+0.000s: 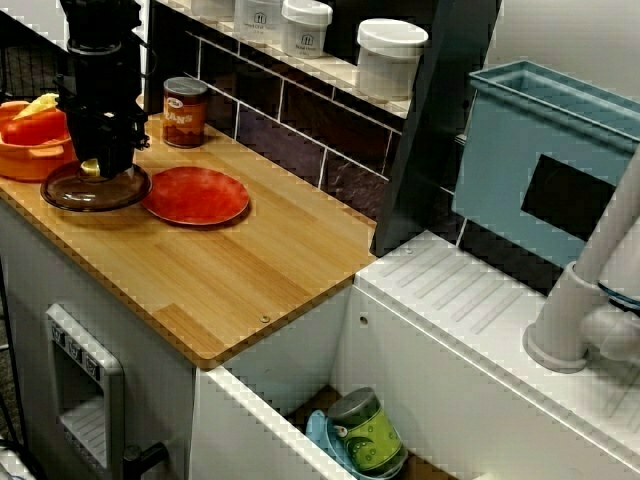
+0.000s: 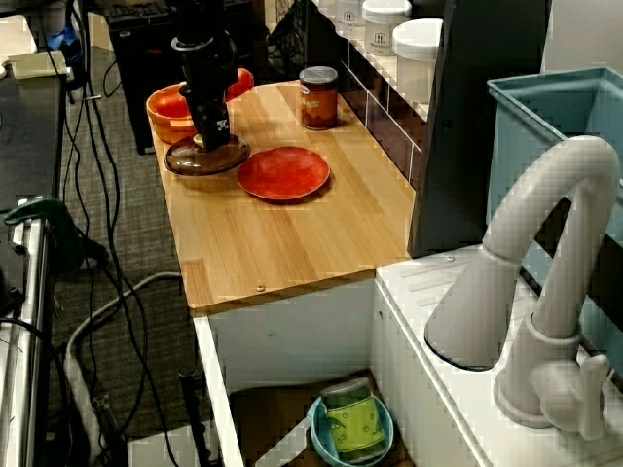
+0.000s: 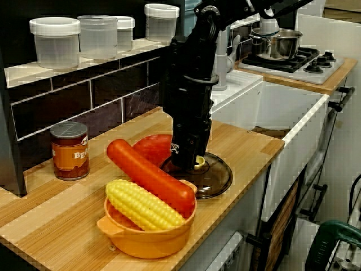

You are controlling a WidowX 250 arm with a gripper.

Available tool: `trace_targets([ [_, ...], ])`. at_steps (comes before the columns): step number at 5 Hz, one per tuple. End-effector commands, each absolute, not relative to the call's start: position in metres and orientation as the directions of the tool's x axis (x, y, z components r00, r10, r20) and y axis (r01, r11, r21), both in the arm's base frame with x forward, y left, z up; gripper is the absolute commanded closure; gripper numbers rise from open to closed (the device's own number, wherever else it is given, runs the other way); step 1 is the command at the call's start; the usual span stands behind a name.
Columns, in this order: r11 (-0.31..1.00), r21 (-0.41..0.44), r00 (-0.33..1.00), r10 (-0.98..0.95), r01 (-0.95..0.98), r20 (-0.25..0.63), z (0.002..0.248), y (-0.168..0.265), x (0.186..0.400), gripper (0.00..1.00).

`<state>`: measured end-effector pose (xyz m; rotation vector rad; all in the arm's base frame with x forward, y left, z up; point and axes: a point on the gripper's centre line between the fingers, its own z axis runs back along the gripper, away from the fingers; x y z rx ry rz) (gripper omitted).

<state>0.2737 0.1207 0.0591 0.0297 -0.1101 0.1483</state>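
I have the gripper [image 1: 93, 170] down on the brown glass lid [image 1: 60, 192], which is near the front edge of the wooden counter [image 1: 250, 270], toward the end away from the sink. The fingers stand narrow about the lid's yellow knob [image 3: 199, 162], but I cannot tell whether they actually pinch it. Just beside the lid, on its sink side, lies an empty red plate [image 1: 195, 195]. On the lid's other side, at the counter's end, the orange bowl [image 3: 152, 237] holds a corn cob [image 3: 141, 204] and a red sausage [image 3: 149, 176], both sticking out over its rim. A closed bean can [image 1: 184, 112] stands upright at the back edge against the tiled wall. Down in the sink, a blue bowl [image 2: 317, 436] holds a green can [image 2: 352, 420].
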Motion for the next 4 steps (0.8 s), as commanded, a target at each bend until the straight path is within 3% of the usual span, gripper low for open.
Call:
trace_targets([
  [1,0.996,0.015,0.984,0.083,-0.087,0.159,0.095,0.097,0.296,1.0],
  [2,0.999,0.018,0.983,0.035,-0.039,0.18,0.104,0.075,0.295,1.0],
  [4,0.997,0.052,0.98,-0.069,0.06,0.186,0.098,0.031,0.292,1.0],
])
